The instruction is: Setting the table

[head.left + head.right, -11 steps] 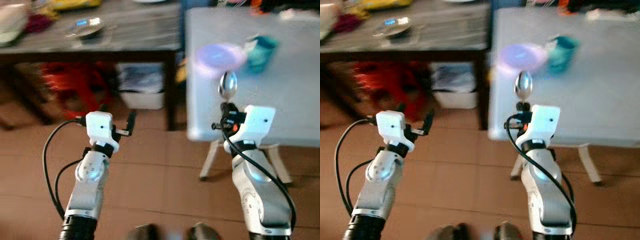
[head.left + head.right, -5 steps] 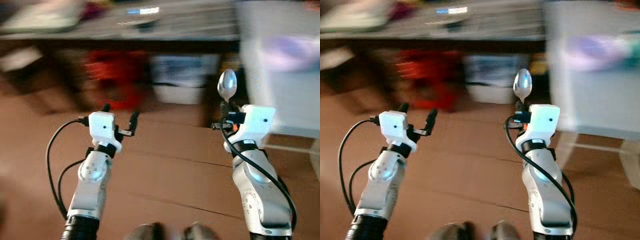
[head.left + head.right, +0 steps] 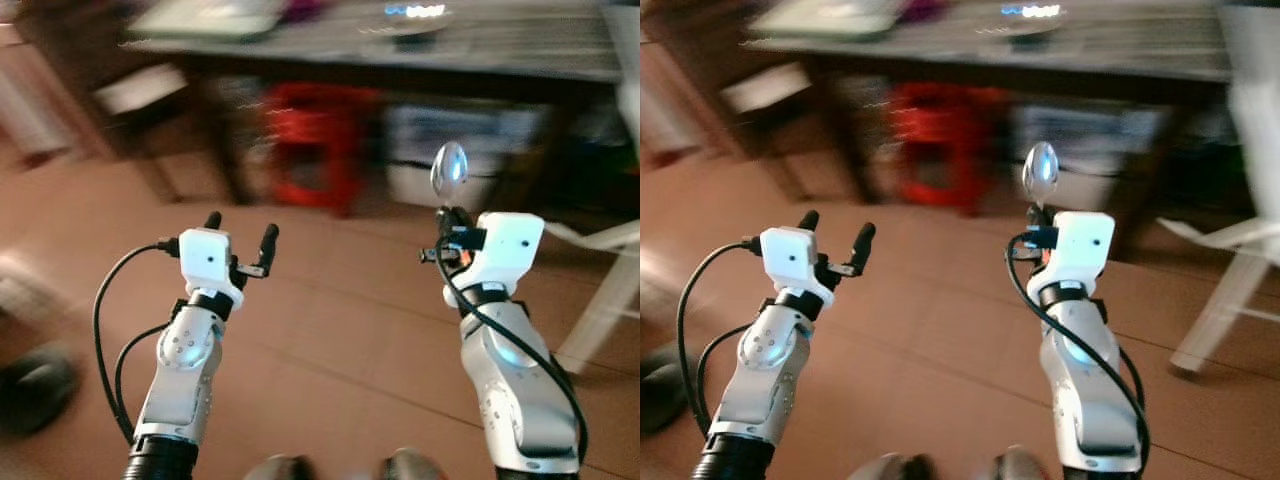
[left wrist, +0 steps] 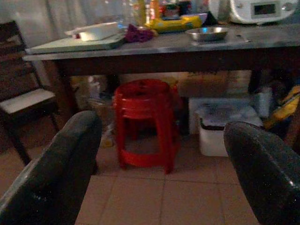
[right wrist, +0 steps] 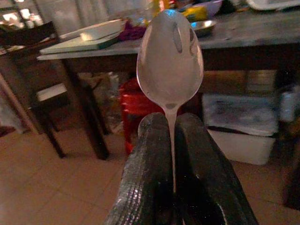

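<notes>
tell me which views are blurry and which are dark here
Left and right eye views: background motion-smeared, the red stool and dark table streaked, while the arms and spoon stay fairly crisp. Left wrist view: dim but sharp. Right wrist view: dim, the spoon reflecting light above the right gripper.
</notes>
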Controlling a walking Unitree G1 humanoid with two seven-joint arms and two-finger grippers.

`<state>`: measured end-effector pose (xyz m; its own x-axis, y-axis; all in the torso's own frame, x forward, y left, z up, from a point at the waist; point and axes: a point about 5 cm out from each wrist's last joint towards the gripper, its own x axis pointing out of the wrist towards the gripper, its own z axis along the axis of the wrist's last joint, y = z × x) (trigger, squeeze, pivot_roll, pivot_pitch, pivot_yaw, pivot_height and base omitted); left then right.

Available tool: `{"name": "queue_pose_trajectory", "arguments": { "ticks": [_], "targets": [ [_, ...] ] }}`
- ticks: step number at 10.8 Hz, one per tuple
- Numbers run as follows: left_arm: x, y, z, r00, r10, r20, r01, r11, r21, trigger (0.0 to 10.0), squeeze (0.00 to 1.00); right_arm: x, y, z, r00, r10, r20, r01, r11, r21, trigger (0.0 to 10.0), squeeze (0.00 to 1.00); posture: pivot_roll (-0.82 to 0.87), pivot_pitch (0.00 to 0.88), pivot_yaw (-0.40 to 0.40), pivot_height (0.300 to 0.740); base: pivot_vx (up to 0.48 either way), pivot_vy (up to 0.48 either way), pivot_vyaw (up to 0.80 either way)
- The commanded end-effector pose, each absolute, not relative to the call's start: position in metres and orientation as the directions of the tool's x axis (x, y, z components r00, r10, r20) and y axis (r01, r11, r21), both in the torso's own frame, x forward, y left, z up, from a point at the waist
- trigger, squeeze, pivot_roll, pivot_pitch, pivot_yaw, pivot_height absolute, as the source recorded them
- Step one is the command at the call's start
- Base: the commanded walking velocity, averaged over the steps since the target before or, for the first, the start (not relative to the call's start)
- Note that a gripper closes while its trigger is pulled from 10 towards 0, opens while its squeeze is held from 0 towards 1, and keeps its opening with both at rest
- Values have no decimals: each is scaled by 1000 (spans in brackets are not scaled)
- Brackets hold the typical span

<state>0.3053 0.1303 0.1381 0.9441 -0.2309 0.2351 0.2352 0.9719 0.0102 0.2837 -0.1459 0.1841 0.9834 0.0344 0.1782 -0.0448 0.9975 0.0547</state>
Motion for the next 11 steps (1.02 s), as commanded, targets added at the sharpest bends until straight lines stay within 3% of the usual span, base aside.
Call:
{"name": "queue_pose_trajectory", "arguments": {
  "ticks": [1, 4, 11],
  "targets": [
    [304, 127, 141, 933, -260, 248, 262, 965, 23, 10000, 0, 282, -151, 183, 984, 13, 177, -24, 998, 61, 10000, 0, -90, 211, 93, 740, 0, 0, 0],
    [304, 129, 144, 922, -295, 250, 299, 954, 23, 10000, 0, 283, -151, 182, 984, 14, 178, -24, 998, 54, 10000, 0, -90, 208, 94, 740, 0, 0, 0],
    [302, 127, 142, 914, -321, 248, 329, 944, 12, 10000, 0, 284, -152, 181, 984, 17, 179, -25, 999, 45, 10000, 0, -88, 203, 92, 740, 357, 0, 0]
  ]
}}
